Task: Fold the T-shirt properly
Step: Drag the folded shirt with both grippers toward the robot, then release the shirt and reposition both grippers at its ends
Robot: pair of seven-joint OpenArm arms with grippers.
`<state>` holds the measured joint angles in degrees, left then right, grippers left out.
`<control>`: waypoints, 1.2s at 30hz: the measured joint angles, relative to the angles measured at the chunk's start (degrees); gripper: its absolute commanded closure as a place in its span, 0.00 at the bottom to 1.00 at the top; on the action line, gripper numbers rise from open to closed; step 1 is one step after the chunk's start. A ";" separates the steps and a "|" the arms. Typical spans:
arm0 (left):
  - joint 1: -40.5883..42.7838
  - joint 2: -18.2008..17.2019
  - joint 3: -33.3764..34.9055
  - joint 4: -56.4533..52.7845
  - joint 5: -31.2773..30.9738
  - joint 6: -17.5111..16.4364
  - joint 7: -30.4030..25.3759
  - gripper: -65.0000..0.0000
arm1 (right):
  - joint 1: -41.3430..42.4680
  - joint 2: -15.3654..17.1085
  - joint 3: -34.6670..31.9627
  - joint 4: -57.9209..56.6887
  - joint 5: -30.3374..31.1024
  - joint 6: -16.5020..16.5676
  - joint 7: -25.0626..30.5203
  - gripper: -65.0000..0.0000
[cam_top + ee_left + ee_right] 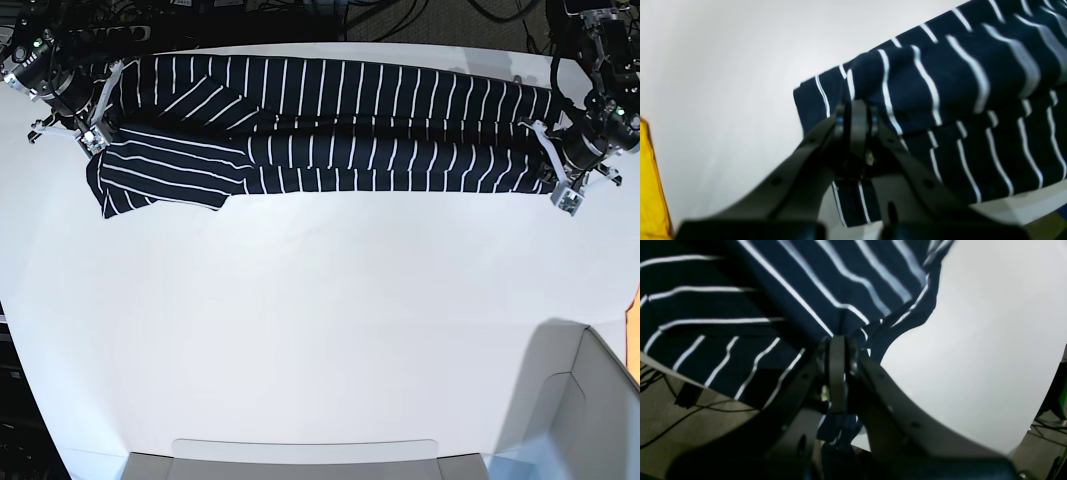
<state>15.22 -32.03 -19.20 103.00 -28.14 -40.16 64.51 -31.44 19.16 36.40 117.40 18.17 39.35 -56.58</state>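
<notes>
The T-shirt (330, 125), dark navy with thin white stripes, lies stretched in a long folded band across the far part of the white table (320, 330), from about 10 o'clock to 2 o'clock in the base view. One sleeve (165, 175) spreads flat toward the near side at the band's 9 o'clock end.

The left gripper (858, 115) sits at the 3 o'clock end of the band in the base view. In its wrist view the jaws are pressed together on a doubled edge of the cloth, with striped fabric bulging just past the tips toward 1 o'clock and a strip hanging beneath them at 6 o'clock.

The right gripper (837, 350) sits at the 9 o'clock end. Its jaws are likewise clamped on the cloth: a bunched edge is pinched at the tips, the shirt fanning out toward 11 o'clock and a small fold showing below the jaws.

Beyond the table's far edge, dark cables (400, 15) run over a grey floor. A yellow object (651, 186) shows at 8 o'clock in the left wrist view, and a pale grey box (575, 420) stands at 5 o'clock in the base view.
</notes>
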 measured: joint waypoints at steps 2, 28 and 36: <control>0.39 -0.04 0.00 0.00 0.00 0.07 -0.04 1.00 | -1.18 -0.11 1.29 0.00 0.00 0.00 0.20 1.00; 5.55 8.39 -14.71 0.31 -2.10 0.24 0.02 0.74 | -3.82 2.08 1.25 -0.24 -0.33 0.00 -0.02 0.78; 1.51 8.31 -14.84 -9.64 -4.52 0.22 0.11 0.74 | -3.63 2.43 -3.82 -0.42 -0.37 0.00 -0.07 0.75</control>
<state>16.73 -23.73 -34.04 93.36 -32.67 -39.94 64.62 -35.07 21.58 32.58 116.99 17.80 39.35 -56.64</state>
